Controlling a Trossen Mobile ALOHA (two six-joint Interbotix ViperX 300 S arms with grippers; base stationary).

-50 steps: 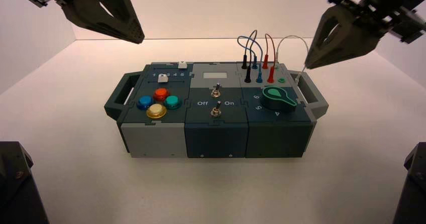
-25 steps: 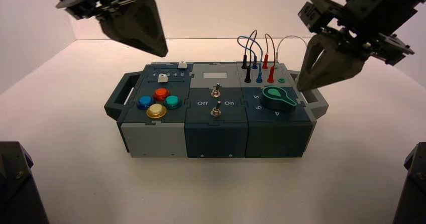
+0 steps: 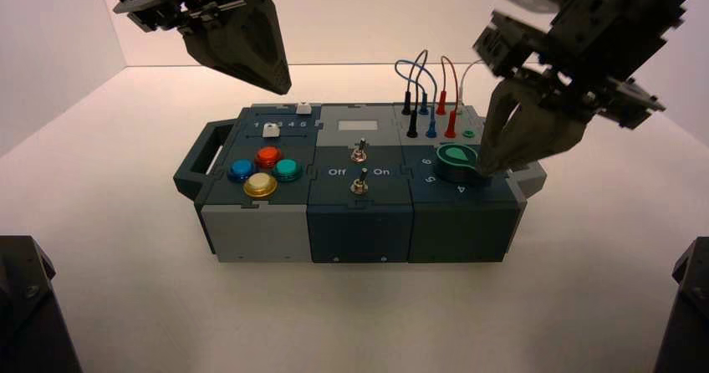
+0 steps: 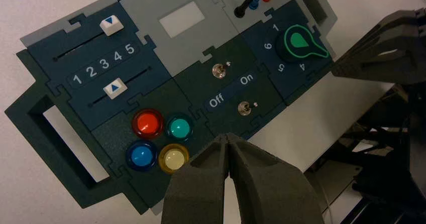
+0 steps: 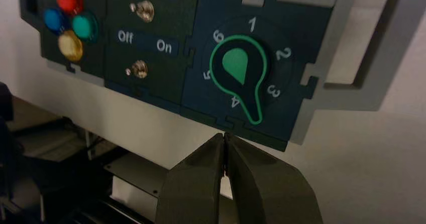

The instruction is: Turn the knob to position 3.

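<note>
The knob (image 3: 456, 162) is a dark-green dial with a lighter teardrop top, on the box's right block. In the right wrist view the knob (image 5: 236, 66) has its stubby pointer between the numbers 4 and 3. My right gripper (image 3: 485, 171) hangs shut at the knob's right side and hides the pointer arm in the high view. From the wrist the right gripper (image 5: 224, 136) shows its tips just off the box's front edge, apart from the pointer. My left gripper (image 3: 280, 87) is shut and held high above the box's back left; the left gripper (image 4: 228, 138) holds nothing.
Plugged wires (image 3: 426, 80) stand right behind the knob. Two metal toggle switches (image 3: 359, 166) sit on the middle block, coloured push-buttons (image 3: 263, 171) and two sliders (image 3: 284, 118) on the left block. A handle (image 3: 201, 160) sticks out at each end of the box.
My right gripper has come down and leftward from above the right handle to the knob's right side. The left gripper has drifted slightly right and lower.
</note>
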